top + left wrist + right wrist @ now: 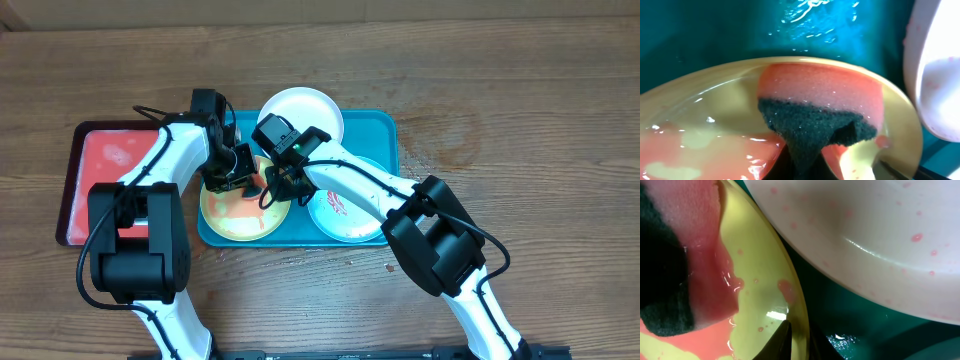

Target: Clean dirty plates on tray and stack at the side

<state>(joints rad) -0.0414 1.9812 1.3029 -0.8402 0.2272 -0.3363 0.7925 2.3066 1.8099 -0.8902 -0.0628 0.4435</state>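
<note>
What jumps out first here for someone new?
The pink sponge with a dark scouring face, sitting on the wet, red-smeared yellow-green plate at the left end of the teal tray. Then the white plate at that tray's far edge, speckled pink, and the red tray left of it all.

The brown wooden table carries the teal tray. A smaller red tray lies just beside the teal tray's left edge, and damp marks lie on the wood near its right.

Teal tray holds a white plate, red-smeared yellow plate and pale blue plate.
</note>
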